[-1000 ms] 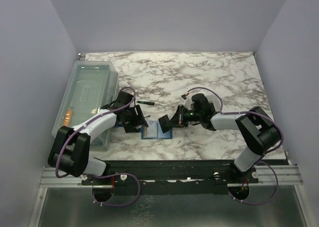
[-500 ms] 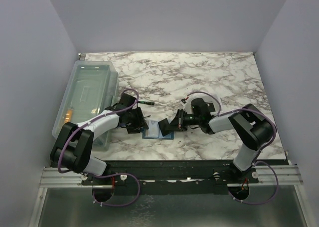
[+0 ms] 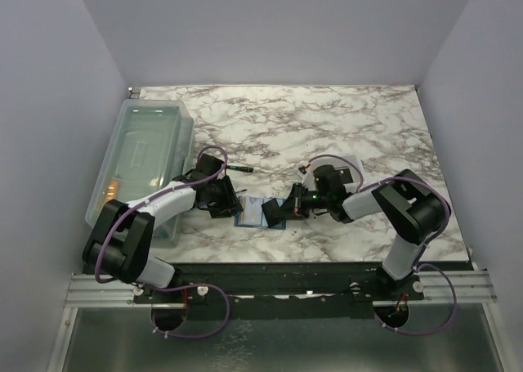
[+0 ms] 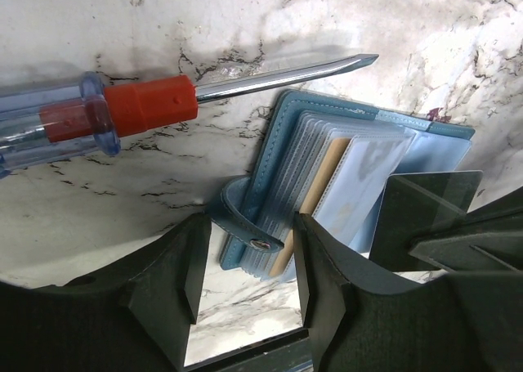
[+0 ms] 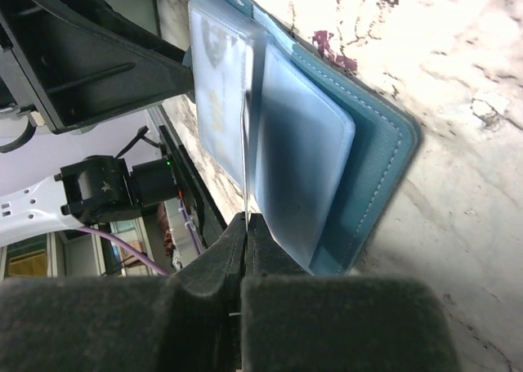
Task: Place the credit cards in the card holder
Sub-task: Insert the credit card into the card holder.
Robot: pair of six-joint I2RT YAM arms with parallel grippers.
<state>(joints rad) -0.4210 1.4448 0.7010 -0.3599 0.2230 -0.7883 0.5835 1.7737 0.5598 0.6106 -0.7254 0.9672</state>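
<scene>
The teal-blue card holder [image 3: 252, 213] lies open on the marble between both arms, its clear sleeves fanned out [image 4: 359, 168]. One golden-orange credit card [image 4: 325, 176] sits edge-up among the sleeves. My left gripper [image 4: 249, 278] is open, its fingers either side of the holder's snap tab [image 4: 249, 229] without touching it. My right gripper [image 5: 247, 225] is shut on a thin credit card [image 5: 245, 143], seen edge-on, whose far end reaches in between the sleeves [image 5: 302, 168]. In the left wrist view that card [image 4: 421, 212] looks dark.
A screwdriver [image 4: 122, 114] with a clear handle and red collar lies just beyond the holder. A large clear plastic bin [image 3: 143, 155] stands at the left, close to my left arm. The table's front edge [image 3: 310, 262] runs a short way in front of the holder.
My left jaws have narrowed around the snap tab. My right gripper has come lower and nearer to the holder with its card. The holder has stayed in place.
</scene>
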